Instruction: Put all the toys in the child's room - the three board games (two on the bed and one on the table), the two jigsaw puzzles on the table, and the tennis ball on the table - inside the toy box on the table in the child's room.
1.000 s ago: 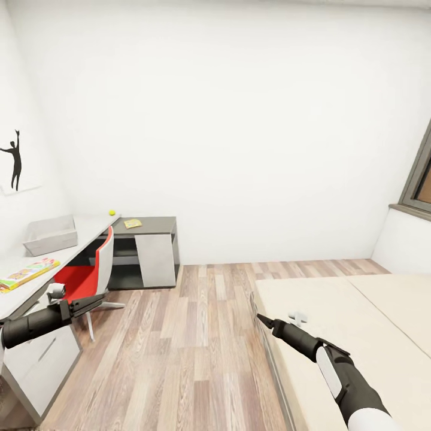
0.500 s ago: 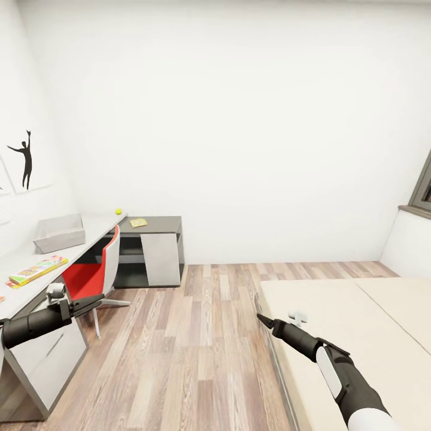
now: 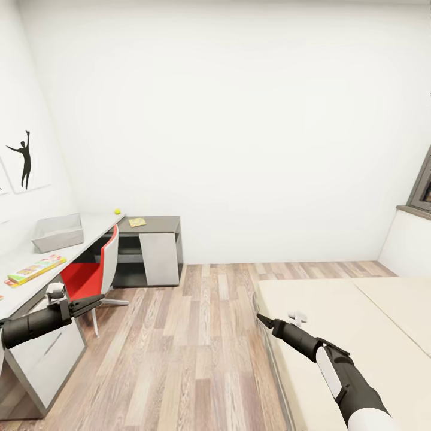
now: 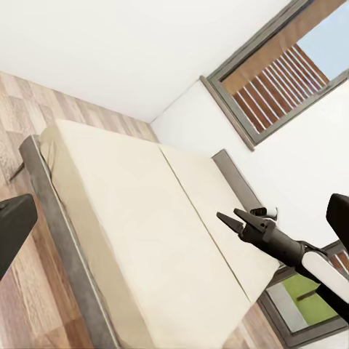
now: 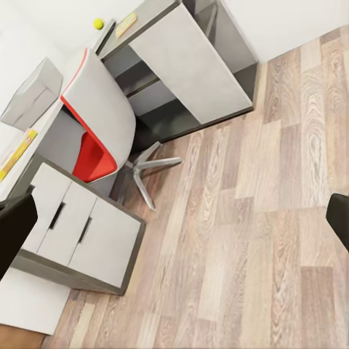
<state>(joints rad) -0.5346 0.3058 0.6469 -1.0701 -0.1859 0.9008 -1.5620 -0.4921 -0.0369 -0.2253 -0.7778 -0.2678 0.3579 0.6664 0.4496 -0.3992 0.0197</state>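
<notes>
- toy box [image 3: 57, 232], a pale grey open tray, sits on the far half of the table [image 3: 90, 227] along the left wall; it also shows in the right wrist view [image 5: 30, 94].
- tennis ball [image 3: 117, 211], small and yellow-green, rests at the far end of the pale slab top, well apart from the toy box; the right wrist view catches it too [image 5: 98, 24].
- a flat yellowish board game [image 3: 137, 222] lies on the lower dark grey side section of the table, just right of the ball.
- a long colourful jigsaw puzzle box [image 3: 36, 269] lies on the near part of the slab top, nearer than the toy box.
- a red and grey swivel chair [image 3: 93, 274] is tucked against the table, between the drawer unit [image 3: 42, 353] and the dark side section.
- bed [image 3: 359, 335] fills the near right, two plain beige pads side by side; no board game can be made out on the part that shows.
- left gripper [image 3: 90, 302] hangs over the near table corner, pointing right toward the floor; its fingers are spread wide open, holding nothing.
- right gripper [image 3: 263, 320] hovers over the near left edge of the bed, pointing left and away; its dark fingers are spread open, empty. the left wrist view shows them apart.
- wood plank floor [image 3: 191, 347] lies between table and bed.
- a black dancer silhouette picture [image 3: 24, 158] hangs on the left wall above the table.
- a window [image 3: 422, 191] sits at the far right.
</notes>
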